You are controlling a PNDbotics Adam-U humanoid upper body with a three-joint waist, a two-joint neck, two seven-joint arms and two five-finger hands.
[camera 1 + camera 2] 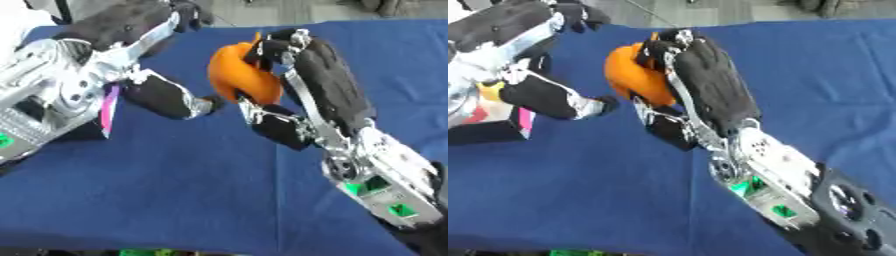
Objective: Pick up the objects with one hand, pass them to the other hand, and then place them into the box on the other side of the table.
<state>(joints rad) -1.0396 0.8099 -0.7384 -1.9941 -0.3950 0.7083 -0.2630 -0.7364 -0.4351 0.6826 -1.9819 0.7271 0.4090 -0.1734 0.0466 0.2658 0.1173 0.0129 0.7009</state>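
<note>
An orange rounded object (pixel 238 75) is held above the blue table in my right hand (pixel 315 85), whose fingers and thumb curl round it from the right. My left hand (pixel 131 60) is close to its left, fingers spread and thumb (pixel 171 97) pointing toward the object, its tip a little short of it. The left hand holds nothing. A box with a pink and yellow side (pixel 500 112) lies under my left arm at the left edge, mostly hidden.
The blue cloth (pixel 175 190) covers the table, with its near edge at the bottom of the view. Grey floor shows beyond the far edge at the top.
</note>
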